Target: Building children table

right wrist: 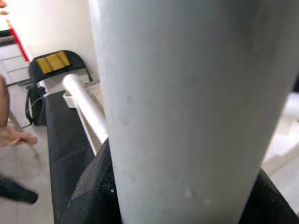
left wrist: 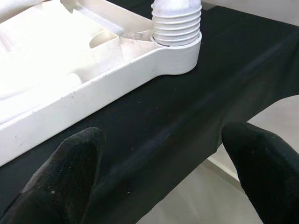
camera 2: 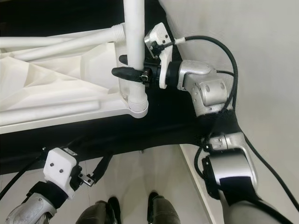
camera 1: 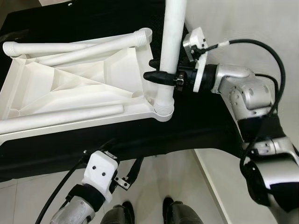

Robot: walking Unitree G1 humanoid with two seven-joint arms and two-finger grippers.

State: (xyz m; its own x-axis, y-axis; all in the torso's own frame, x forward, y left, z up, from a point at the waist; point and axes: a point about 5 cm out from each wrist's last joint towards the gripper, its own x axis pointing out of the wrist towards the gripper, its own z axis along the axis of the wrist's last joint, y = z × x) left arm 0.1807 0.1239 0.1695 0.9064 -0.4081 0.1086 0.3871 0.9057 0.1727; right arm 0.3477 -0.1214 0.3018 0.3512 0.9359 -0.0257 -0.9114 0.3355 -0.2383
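A black-covered tabletop (camera 1: pixel 196 126) runs across the frame above a pale tiled floor (camera 1: pixel 168 177). In the middle of the frame the right gripper (camera 1: pixel 156 70) is clamped around an upright white leg (camera 1: pixel 170 46), its black fingers (camera 2: pixel 126 72) wrapping both sides of the tube. The leg's ribbed foot sits in the corner socket (camera 1: pixel 163 109) of the upturned white table panel (camera 1: pixel 70 88), which lies flat on the cloth to the left. Three more legs (camera 1: pixel 84 49) lie across that panel. At the lower left, the left gripper (left wrist: pixel 163 168) hovers at the tabletop's near edge, fingers spread and empty.
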